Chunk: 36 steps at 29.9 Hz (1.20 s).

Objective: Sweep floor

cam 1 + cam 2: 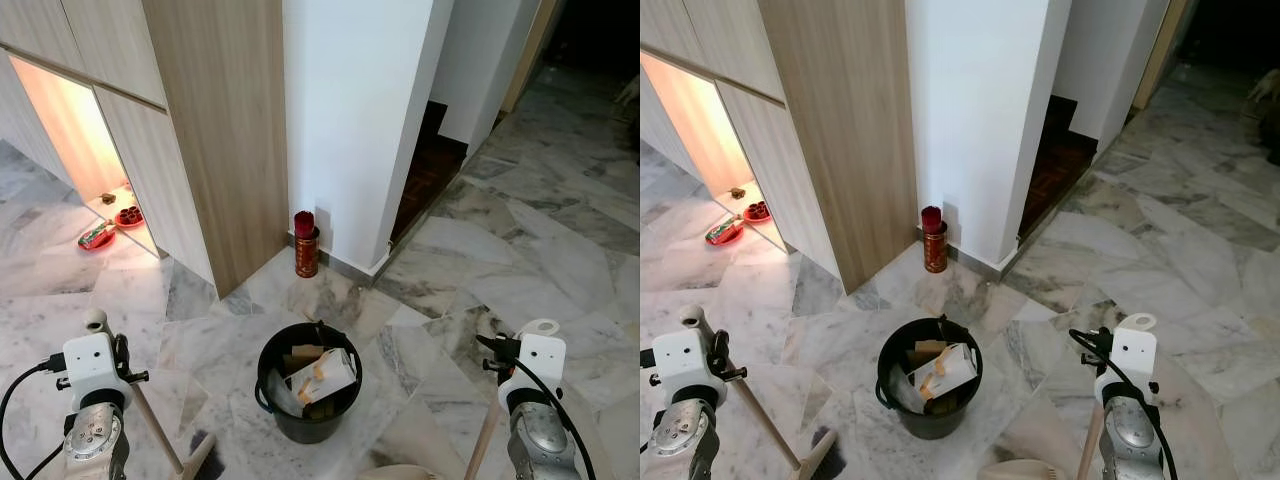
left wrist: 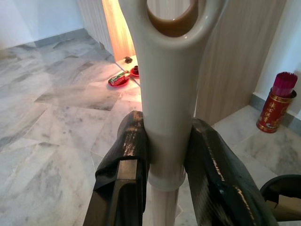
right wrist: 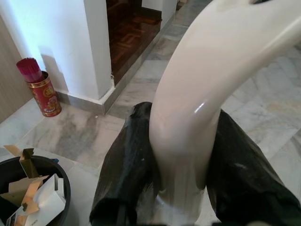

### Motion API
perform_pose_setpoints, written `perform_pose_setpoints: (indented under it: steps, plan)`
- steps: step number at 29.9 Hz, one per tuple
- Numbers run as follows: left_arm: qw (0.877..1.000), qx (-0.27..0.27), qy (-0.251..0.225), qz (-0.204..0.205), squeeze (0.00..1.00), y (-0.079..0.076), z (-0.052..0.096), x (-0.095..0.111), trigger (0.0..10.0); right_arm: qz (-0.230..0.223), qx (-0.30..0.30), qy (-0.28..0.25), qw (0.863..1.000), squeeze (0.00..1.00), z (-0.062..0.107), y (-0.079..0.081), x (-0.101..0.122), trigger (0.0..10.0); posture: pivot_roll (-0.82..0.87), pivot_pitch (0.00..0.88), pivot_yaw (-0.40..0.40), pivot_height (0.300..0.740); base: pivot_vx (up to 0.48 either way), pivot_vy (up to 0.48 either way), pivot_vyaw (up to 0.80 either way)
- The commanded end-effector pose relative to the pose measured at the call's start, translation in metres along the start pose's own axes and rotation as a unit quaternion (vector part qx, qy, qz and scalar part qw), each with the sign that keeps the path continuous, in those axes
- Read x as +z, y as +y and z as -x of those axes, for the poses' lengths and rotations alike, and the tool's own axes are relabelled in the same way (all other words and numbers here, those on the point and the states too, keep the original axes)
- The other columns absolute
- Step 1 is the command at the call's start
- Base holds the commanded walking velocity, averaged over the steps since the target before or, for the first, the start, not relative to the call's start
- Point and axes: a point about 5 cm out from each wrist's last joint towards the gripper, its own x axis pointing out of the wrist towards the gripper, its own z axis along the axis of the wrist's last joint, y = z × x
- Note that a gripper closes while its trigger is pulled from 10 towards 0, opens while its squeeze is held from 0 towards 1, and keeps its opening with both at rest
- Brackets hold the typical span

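Observation:
My left gripper (image 2: 167,139) is shut on the cream handle of a broom (image 2: 167,70), just below its hanging loop. The handle (image 1: 140,405) slants down to the broom's dark head (image 1: 200,455) on the marble floor at lower left. My right gripper (image 3: 181,129) is shut on the curved cream handle of a dustpan (image 3: 207,80). That handle (image 1: 485,440) drops at lower right, and the pan's pale edge (image 1: 400,472) lies at the bottom of the left eye view. A black bin (image 1: 308,425) with cardboard and paper scraps stands between the two tools.
A red incense can (image 1: 306,248) stands against the white pillar's base (image 1: 350,150). A wood-panelled cabinet (image 1: 220,130) at left has a lit low niche holding red dishes (image 1: 128,215). A dark wooden step (image 1: 430,160) lies behind the pillar. Marble floor (image 1: 560,230) stretches to the right.

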Motion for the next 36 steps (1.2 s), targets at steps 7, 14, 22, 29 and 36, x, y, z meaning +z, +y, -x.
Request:
perform_pose_setpoints:
  steps: [7,14,22,29,36]
  plan:
    - [1.000,0.005,0.014,-0.013,0.00,0.004,0.002,-0.005,10.0,-0.033,-0.001,0.013,0.999,0.00,0.001,0.004,-0.005,10.0,0.06,0.000,-0.009,0.740,0.000,0.000,0.00]
    - [1.000,0.005,0.014,-0.013,0.00,0.004,0.002,-0.005,10.0,-0.033,-0.001,0.013,0.999,0.00,0.001,0.004,-0.005,10.0,0.06,0.000,-0.009,0.740,0.000,0.000,0.00]
    - [0.989,-0.049,0.137,-0.001,0.00,-0.028,0.025,-0.058,10.0,-0.124,0.013,0.083,0.989,0.00,0.018,0.012,-0.052,10.0,0.08,0.011,-0.014,0.740,0.000,0.000,0.00]
    - [0.990,-0.051,0.132,-0.002,0.00,-0.028,0.023,-0.058,10.0,-0.132,0.016,0.074,0.988,0.00,0.016,0.012,-0.051,10.0,0.07,0.008,-0.013,0.740,0.000,0.000,0.00]
    - [0.990,-0.052,0.131,-0.002,0.00,-0.028,0.022,-0.057,10.0,-0.131,0.019,0.077,0.988,0.00,0.017,0.013,-0.054,10.0,0.07,0.007,-0.010,0.740,0.000,0.000,0.00]
